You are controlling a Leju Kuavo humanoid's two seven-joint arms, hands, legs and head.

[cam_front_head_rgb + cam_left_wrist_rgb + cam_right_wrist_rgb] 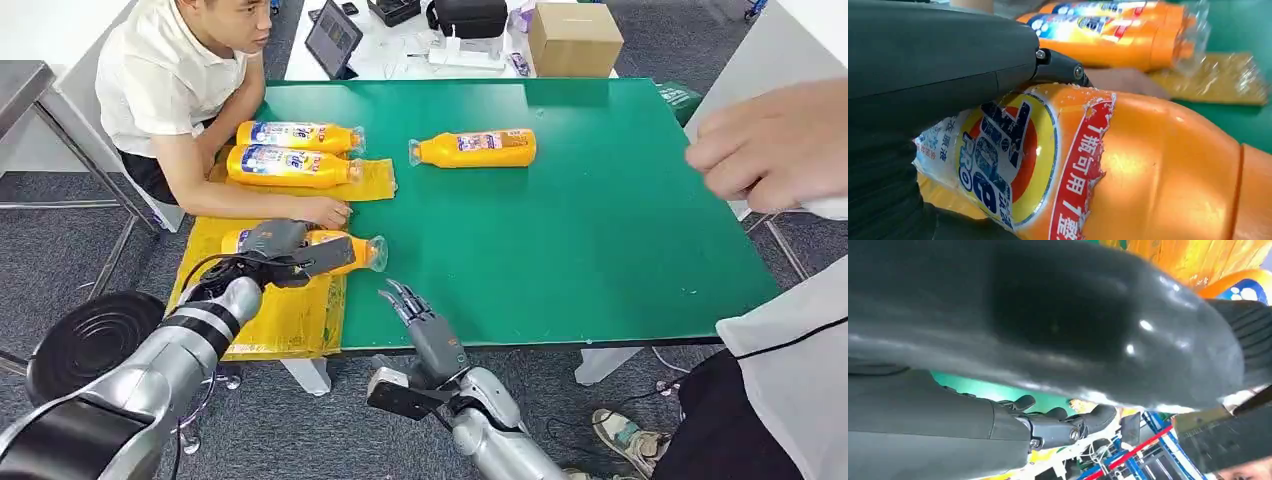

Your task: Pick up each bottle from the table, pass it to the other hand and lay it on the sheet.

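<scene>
An orange bottle (pixel 352 252) with a clear cap lies sideways over the near yellow sheet (pixel 290 315), and my left hand (pixel 283 247) grips its labelled body (pixel 1148 165). Whether it rests on the sheet I cannot tell. My left hand (pixel 938 65) wraps it from above. Two more orange bottles (pixel 296 135) (pixel 288 165) lie side by side on the far sheet (pixel 378 181). Another bottle (pixel 476 148) lies alone on the green table (pixel 600 240). At the table's front edge my right hand (pixel 424 322) holds nothing, its fingers (pixel 1058 424) stretched out.
A seated person at the left rests a hand (pixel 322 212) on the table just beyond my left hand. Another person's hand (pixel 768 145) hovers at the right edge. A cardboard box (pixel 575 38), a tablet (pixel 333 38) and a black bag (pixel 467 17) stand behind the table.
</scene>
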